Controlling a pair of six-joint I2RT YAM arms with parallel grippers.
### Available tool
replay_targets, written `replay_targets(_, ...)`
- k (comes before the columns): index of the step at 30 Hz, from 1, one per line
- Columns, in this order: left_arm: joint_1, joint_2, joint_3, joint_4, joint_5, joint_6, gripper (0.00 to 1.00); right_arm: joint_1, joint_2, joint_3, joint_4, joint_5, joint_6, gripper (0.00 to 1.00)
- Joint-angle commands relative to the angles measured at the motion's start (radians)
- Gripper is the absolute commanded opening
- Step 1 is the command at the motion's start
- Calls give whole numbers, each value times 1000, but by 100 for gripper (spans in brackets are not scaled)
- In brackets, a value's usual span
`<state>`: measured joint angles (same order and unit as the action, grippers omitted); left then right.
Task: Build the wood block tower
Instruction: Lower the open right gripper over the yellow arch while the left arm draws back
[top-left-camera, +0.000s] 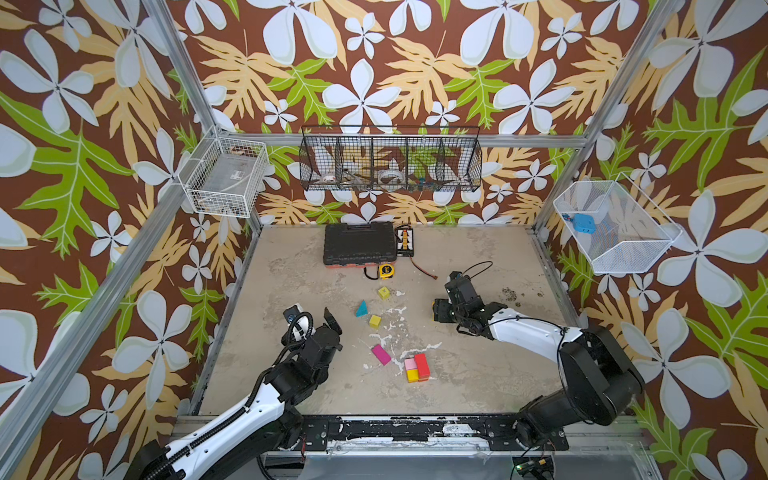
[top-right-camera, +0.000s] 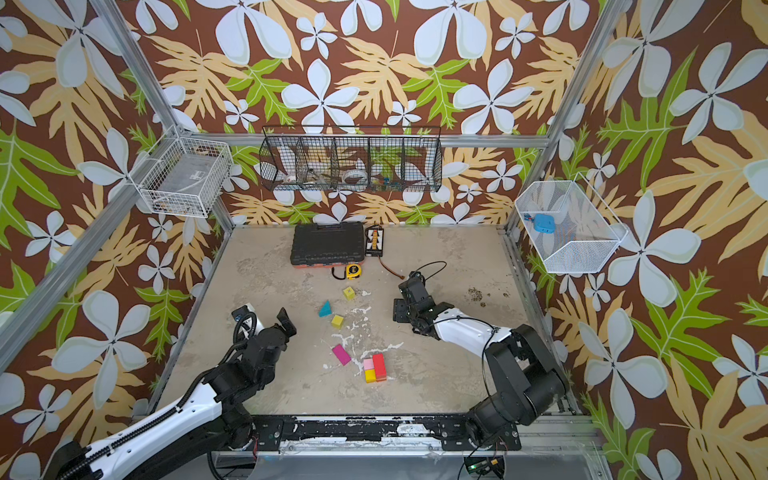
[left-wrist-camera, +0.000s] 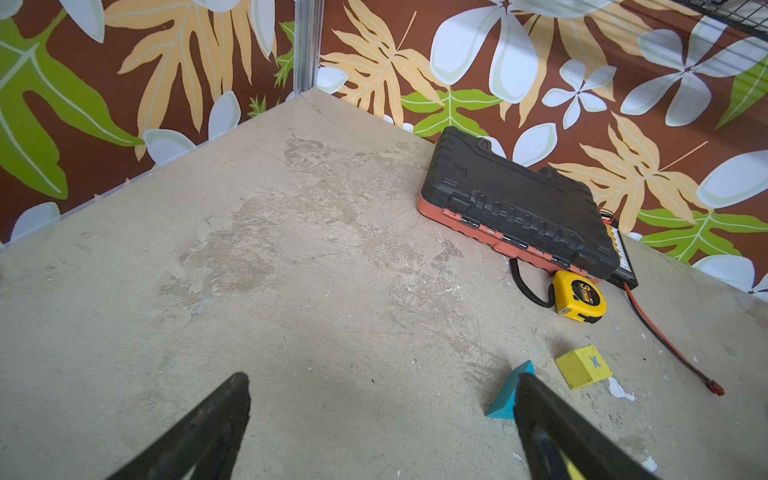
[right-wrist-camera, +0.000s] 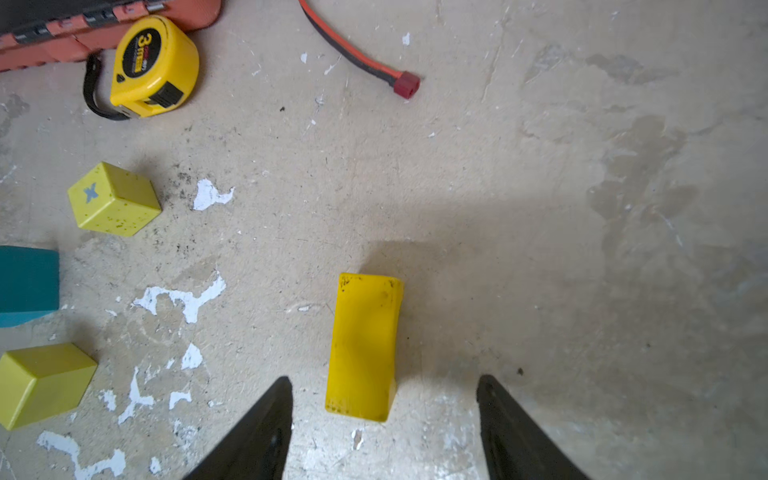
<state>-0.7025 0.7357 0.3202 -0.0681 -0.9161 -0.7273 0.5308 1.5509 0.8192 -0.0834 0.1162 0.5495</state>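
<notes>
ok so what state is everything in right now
left gripper: open, empty
right gripper: open, straddling yellow block, not touching
yellow block: on table, ungripped
tower: barely begun, low red, pink, yellow cluster
teal wedge: loose on table
magenta brick: loose, lying flat
tool case: shut
tape measure: tape retracted

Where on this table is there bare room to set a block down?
Bare tabletop lies between the left wall and the black tool case, reaching forward to the left gripper. Another patch lies between the block cluster and the right arm. Crowded: the middle strip from tape measure to magenta brick.
</notes>
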Motion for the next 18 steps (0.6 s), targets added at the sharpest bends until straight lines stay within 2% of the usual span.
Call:
replay_targets(1, 1, 3, 7, 12, -24, -3, 100, 8, 35, 26, -14, 14, -9, 70)
replay_targets(6, 1, 2, 6, 13, -21, -4, 100, 24, 106, 67, -27, 28, -15, 68)
replay_targets(10, 0, 2, 6, 12, -22, -3, 100, 36, 154, 111, -53, 50, -22, 57)
replay_targets(18, 1, 2, 6, 14, -21, -3, 100, 41, 179, 129, -69, 75, -23, 45)
